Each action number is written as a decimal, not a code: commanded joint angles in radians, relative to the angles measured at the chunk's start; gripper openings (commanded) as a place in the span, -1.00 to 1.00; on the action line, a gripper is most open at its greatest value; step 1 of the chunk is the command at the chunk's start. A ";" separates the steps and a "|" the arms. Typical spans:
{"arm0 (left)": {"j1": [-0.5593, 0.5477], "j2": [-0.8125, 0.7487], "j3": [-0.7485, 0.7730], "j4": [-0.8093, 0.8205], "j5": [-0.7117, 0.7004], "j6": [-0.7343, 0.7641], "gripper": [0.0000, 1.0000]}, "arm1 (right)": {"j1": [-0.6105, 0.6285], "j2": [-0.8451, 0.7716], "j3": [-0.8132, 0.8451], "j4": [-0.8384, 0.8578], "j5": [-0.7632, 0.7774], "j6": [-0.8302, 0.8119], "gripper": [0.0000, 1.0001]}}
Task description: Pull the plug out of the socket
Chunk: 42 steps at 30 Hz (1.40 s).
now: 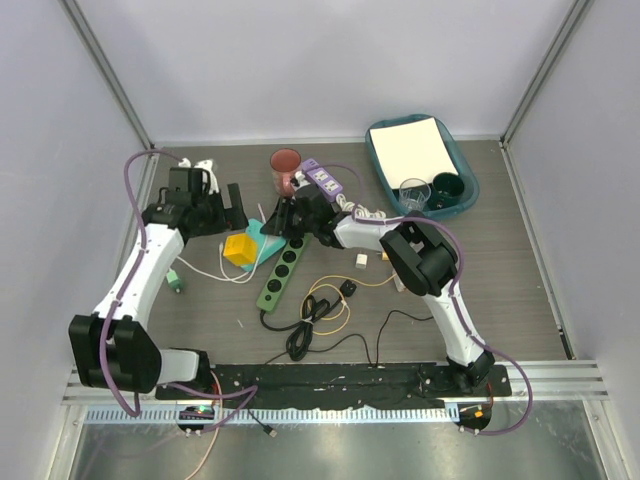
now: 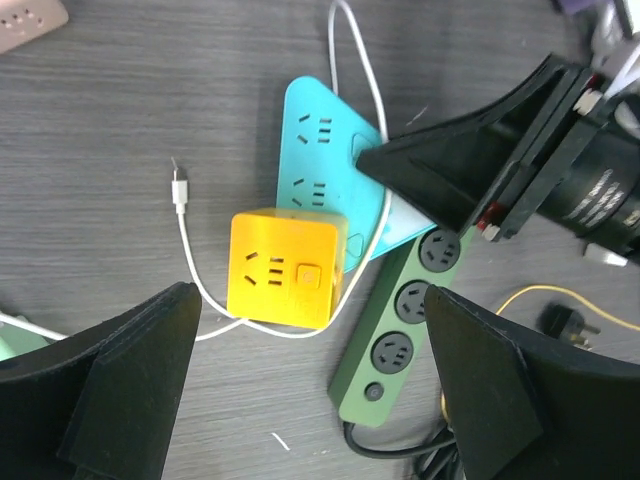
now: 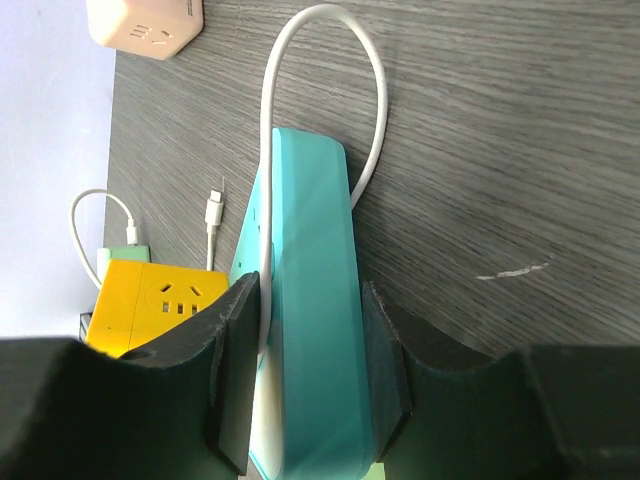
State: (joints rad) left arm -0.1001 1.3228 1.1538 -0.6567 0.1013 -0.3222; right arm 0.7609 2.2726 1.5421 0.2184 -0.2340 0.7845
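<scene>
Gripping the plug (image 3: 310, 250) across its narrow sides, the right claw (image 3: 310, 380) is pinched on it at the far end of the green strip (image 1: 282, 272), which runs lengthwise away from the arms. The left claw (image 1: 205, 205) hangs spread beside the strip, over a yellow cube (image 2: 285, 265). The tabletop (image 1: 520, 280) is wood-grain, cables (image 1: 315, 320) crowd the strip's near end, and the room above looks free.

White arms (image 1: 135, 280), black joints; left gripper (image 2: 310, 300), right gripper (image 3: 305, 300) black (purple cables (image 1: 128, 195)).
</scene>
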 commanded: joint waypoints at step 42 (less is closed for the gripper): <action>-0.044 0.191 -0.092 -0.003 0.135 0.104 -0.82 | 0.021 0.034 -0.063 -0.039 -0.077 -0.082 -0.98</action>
State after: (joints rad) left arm -0.1364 1.5101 1.0653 -0.6724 0.1528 -0.2276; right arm 0.7647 2.2738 1.5246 0.2405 -0.3202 0.7540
